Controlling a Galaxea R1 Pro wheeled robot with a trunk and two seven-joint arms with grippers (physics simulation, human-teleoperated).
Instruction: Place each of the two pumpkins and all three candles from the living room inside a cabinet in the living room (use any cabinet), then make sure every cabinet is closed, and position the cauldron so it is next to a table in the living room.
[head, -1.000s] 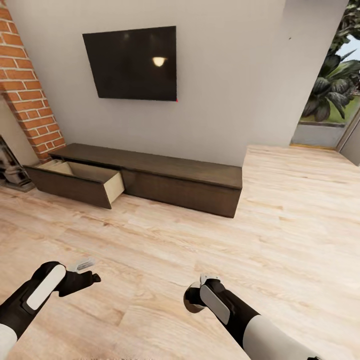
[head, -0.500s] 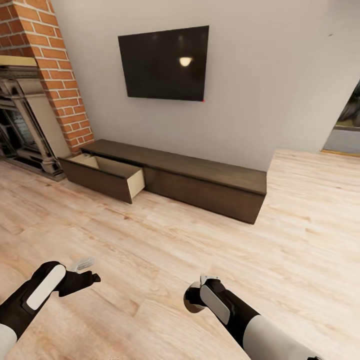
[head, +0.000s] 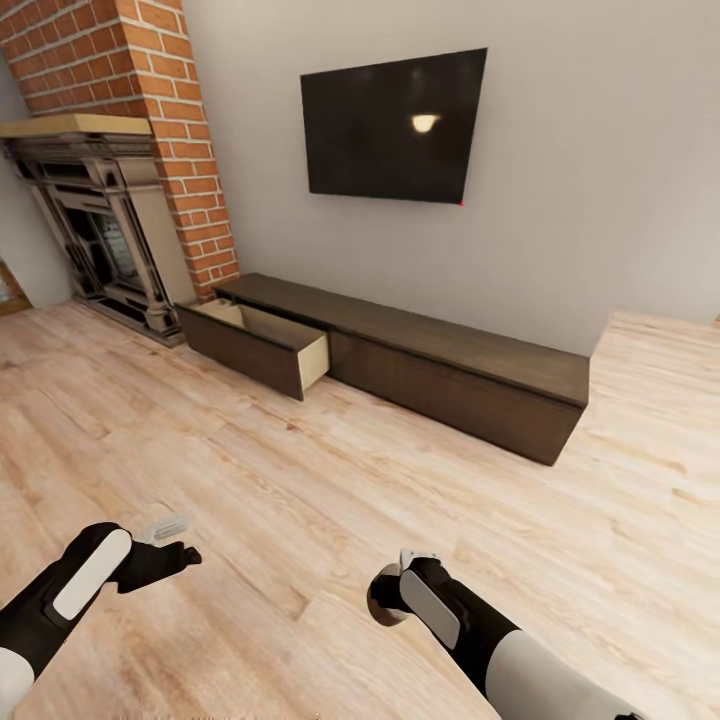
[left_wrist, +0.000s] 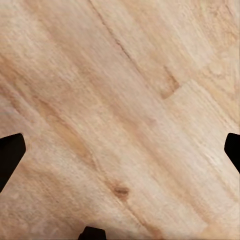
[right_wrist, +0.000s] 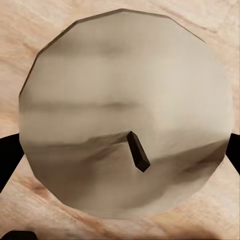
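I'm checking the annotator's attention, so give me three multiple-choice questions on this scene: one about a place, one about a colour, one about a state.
1. Where does the open drawer sit on the cabinet?
A. end nearest the fireplace
B. middle
C. end farthest from the fireplace

2. What colour is the drawer's inside?
A. white
B. light tan
C. black

3. What is the right gripper doing?
A. open, empty
B. shut on a candle
C. shut on a pumpkin

A: the drawer juts out beside the fireplace.
B: its inner wall is tan.
B: the right wrist view shows a wicked candle between the fingers.
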